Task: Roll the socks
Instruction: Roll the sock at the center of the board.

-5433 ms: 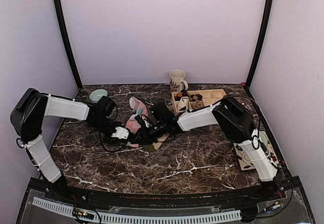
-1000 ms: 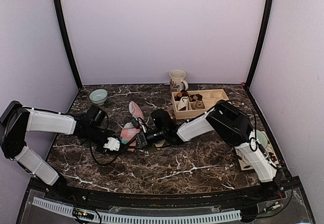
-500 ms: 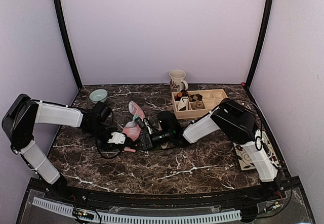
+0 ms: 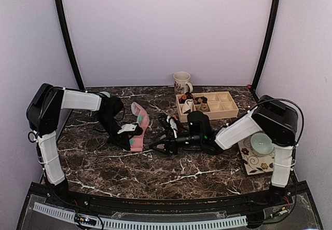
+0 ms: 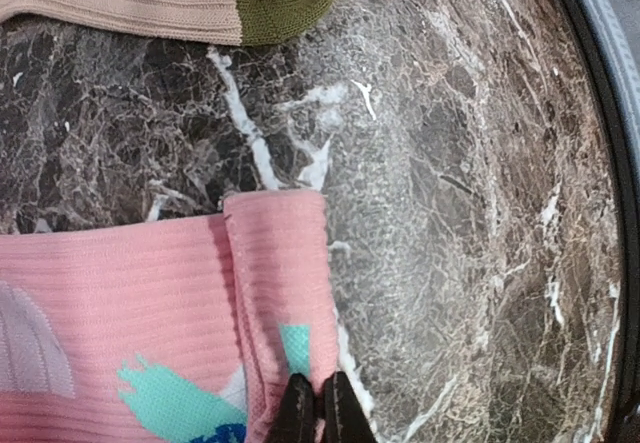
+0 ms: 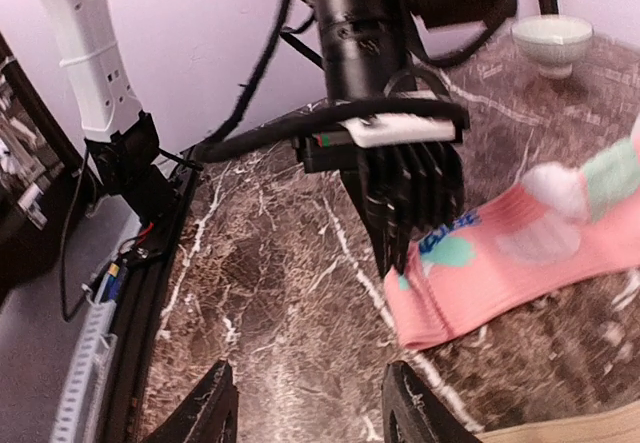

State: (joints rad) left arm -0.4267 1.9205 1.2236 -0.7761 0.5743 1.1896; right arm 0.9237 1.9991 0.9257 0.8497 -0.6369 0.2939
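Soft, even light; the pink sock [image 6: 505, 275] looks blurred in the right wrist view.

Left arm: elbow high at the left side, white forearm reaching inward, wrist bent steeply down. Left hand [image 5: 320, 411] points at the worktop, fingers pressed together, pinching the folded edge of the pink sock [image 5: 150, 293].

Right arm: elbow up at the right side, forearm stretched low and leftward over the worktop. Right hand [image 6: 310, 405] lies near level, aimed at the left hand, fingers parted, holding nothing. The two hands are near each other, apart.
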